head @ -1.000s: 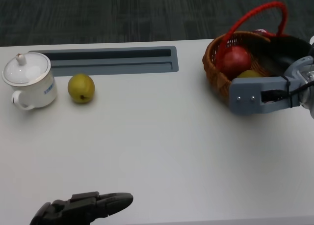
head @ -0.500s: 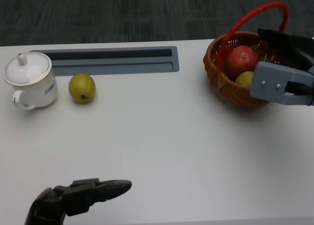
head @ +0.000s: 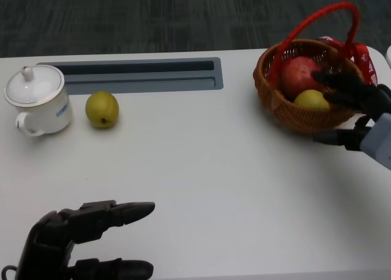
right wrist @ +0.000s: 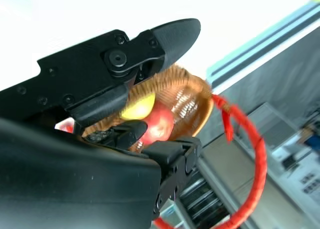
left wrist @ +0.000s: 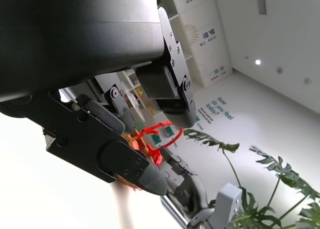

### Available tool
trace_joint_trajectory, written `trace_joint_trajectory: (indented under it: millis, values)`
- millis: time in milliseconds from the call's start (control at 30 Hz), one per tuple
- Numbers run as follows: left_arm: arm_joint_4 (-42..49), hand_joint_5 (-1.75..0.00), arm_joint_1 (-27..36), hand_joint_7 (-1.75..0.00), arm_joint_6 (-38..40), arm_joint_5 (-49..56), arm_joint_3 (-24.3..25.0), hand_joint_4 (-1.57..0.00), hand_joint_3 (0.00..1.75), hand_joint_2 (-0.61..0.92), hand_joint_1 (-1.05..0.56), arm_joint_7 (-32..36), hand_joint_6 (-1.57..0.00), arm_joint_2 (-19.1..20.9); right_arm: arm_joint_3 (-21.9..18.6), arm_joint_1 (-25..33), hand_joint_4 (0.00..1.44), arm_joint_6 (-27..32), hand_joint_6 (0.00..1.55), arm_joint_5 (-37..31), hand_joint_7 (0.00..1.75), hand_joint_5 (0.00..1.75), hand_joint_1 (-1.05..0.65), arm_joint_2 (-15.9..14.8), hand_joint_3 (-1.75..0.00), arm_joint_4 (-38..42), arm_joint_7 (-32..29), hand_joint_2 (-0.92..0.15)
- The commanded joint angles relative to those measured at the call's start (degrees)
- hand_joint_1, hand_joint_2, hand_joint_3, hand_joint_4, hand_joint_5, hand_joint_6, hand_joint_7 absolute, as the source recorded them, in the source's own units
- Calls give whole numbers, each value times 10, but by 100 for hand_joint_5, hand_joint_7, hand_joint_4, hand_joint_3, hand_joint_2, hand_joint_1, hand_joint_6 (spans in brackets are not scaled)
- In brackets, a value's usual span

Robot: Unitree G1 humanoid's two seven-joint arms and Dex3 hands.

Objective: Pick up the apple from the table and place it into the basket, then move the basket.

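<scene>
I see the red apple inside the basket at the far right. My right hand is open at the basket's rim. My left hand hovers near me, fingers apart, holding nothing.

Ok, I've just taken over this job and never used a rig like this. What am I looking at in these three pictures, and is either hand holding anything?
It is a humanoid robot at a white table, with two black many-fingered hands. The wide picture looks down from its head. The other two come from cameras behind each wrist, so they are tilted and mostly filled by that hand.

The left hand hovers above the near edge, fingers apart, holding nothing. The right hand is at the near rim of the woven brown basket with the red handle; it is open, not gripping the rim.

In the basket lie a red apple and a yellow-green fruit. On the table are a white lidded ceramic mug, a round yellow-green pear beside it, and a grey recessed slot behind them.
</scene>
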Motion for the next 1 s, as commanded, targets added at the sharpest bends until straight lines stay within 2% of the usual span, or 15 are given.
trace_joint_trajectory:
  millis: [33, 200, 367, 533, 1000]
  values:
    - [16, -1, -19, -1, 3, -12, 2, -104, 0, 72, -54, -12, -94, 9, -15, 38, 63, -57, 51, 30, 2, 2, -77, 9, -1, -17, 27, -83]
    - [42, -1, -47, 0, -3, -23, 3, -103, 0, 73, -55, -26, -93, 12, -10, 81, 66, -138, 54, 40, 2, 2, -73, 32, -1, -37, 44, -84]
    - [61, 0, -65, 0, -1, -20, 13, -99, 0, 73, -56, -36, -91, 22, -16, 116, 64, -187, 55, 79, 1, 0, -69, 68, 0, -51, 104, -83]
    - [90, 0, -84, 0, 0, -27, 20, -98, 0, 73, -55, -46, -89, 33, -11, 143, 61, -207, 54, 97, 0, 0, -69, 94, 0, -66, 141, -82]
    - [98, -1, -92, -1, 2, -33, 33, -101, 0, 72, -53, -60, -92, 37, 21, 175, 62, -245, 56, 92, 0, 1, -60, 143, 0, -88, 165, -81]
